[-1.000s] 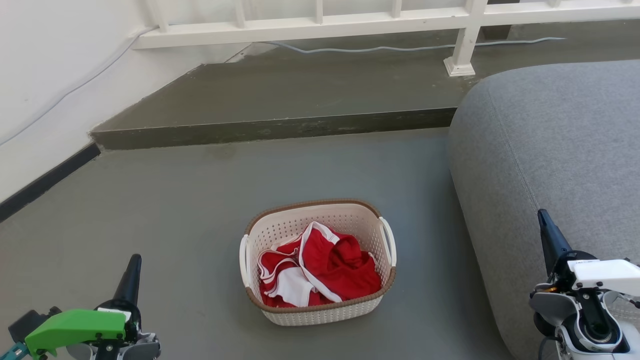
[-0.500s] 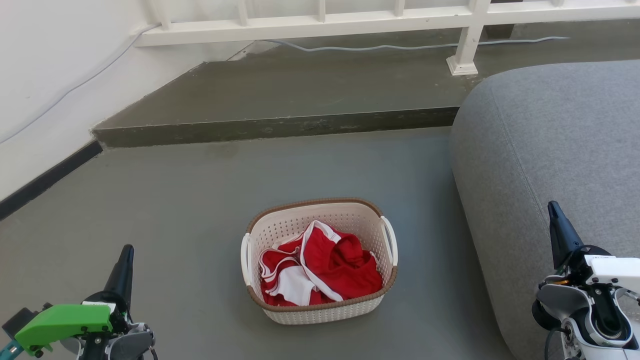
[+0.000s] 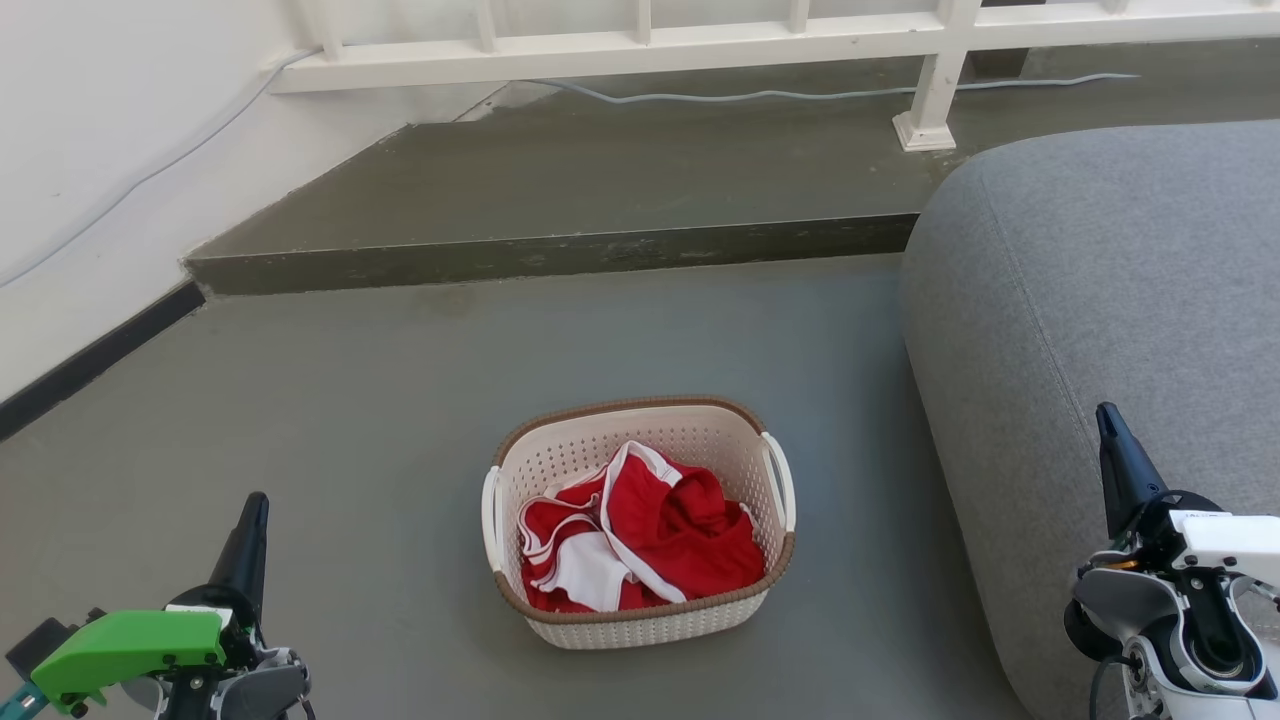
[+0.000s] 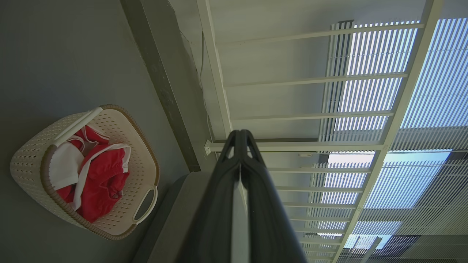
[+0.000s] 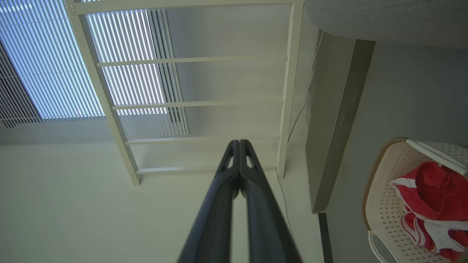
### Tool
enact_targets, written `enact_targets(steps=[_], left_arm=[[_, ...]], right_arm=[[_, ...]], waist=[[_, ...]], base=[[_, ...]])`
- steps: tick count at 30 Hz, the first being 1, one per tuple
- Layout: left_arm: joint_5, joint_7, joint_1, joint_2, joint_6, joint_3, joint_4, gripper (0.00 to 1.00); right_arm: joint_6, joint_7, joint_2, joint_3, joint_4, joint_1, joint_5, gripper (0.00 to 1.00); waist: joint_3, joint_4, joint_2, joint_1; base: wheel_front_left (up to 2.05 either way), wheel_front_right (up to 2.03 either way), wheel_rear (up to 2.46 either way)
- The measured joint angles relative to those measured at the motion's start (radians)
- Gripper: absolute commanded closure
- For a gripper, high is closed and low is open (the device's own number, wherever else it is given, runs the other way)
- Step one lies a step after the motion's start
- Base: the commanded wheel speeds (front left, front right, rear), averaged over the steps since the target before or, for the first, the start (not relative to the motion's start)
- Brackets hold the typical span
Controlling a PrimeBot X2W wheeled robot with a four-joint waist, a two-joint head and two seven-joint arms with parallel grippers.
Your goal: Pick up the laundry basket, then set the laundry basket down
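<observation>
Left wrist view: left claw (image 4: 240,133) closed, empty.

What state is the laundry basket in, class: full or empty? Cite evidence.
Partly full: red-and-white clothes lie crumpled inside the laundry basket, below its rim, with bare perforated wall showing above them.

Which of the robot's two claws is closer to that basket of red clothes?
Left, by the head view. The left gripper hangs left of the laundry basket; the right gripper sits farther off, to its right.
</observation>
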Motion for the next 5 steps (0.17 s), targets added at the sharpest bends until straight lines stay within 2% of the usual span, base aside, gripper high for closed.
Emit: enact_targets(steps=[5], left_arm=[[0.000,0.000,0.000,0.000,0.000,0.000,0.003,1.00]], right_arm=[[0.000,0.000,0.000,0.000,0.000,0.000,0.000,1.00]], waist=[[0.000,0.000,0.0000,0.0000]], base=[[0.00,0.00,0.00]])
